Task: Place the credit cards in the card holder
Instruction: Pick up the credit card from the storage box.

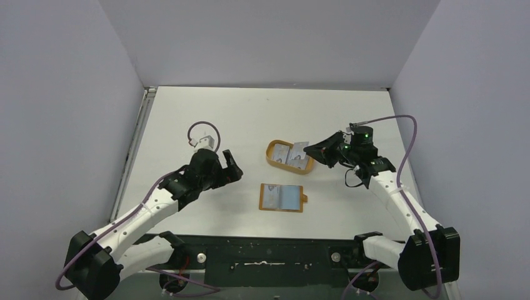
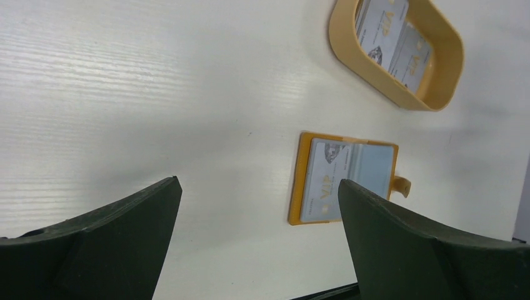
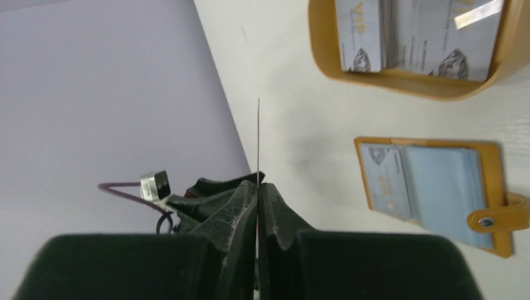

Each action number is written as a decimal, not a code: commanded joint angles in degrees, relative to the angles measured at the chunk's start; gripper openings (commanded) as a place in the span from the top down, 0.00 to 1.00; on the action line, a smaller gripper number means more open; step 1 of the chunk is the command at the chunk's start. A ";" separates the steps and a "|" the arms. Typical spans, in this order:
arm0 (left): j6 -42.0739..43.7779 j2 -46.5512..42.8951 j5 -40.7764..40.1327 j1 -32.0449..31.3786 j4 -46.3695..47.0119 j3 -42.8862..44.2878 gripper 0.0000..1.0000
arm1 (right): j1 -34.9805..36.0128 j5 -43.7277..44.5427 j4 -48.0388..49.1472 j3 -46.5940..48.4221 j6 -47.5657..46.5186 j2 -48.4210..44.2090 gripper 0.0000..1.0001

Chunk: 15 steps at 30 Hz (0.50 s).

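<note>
The card holder [image 1: 282,197] lies open on the table, with a credit card [image 3: 384,178] in its left side and pale sleeves on the right. More credit cards [image 3: 359,34] lie in the orange oval tray [image 1: 272,156]. My right gripper [image 3: 258,184] is shut on one credit card [image 3: 258,137], which shows edge-on as a thin line. In the top view this card [image 1: 300,149] hangs over the tray's right end. My left gripper [image 2: 259,181] is open and holds nothing, above bare table left of the card holder [image 2: 299,181].
The tray [image 2: 400,94] sits just behind the card holder. Grey walls close in the table on the left, right and back. The arm bases stand at the near edge.
</note>
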 commanded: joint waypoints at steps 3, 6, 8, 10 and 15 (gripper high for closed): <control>0.29 -5.52 5.47 2.72 9.02 -2.02 0.03 | 0.84 -6.99 -1.20 -0.30 2.81 -5.37 1.00; 1.64 -4.81 8.91 1.74 10.22 -1.14 0.03 | 0.82 -5.23 -5.96 0.60 -0.88 -6.79 1.00; 1.33 -3.37 8.68 -0.19 8.42 0.63 0.05 | 0.81 -4.56 -6.88 -0.31 -2.02 -7.76 1.00; 1.53 -1.55 6.67 -4.23 7.87 2.52 0.07 | 0.86 -2.07 -10.63 0.02 -6.66 -9.06 1.00; 6.48 9.38 -0.90 -18.57 1.29 13.64 0.09 | 2.02 15.74 -31.96 7.50 -29.91 -11.86 1.00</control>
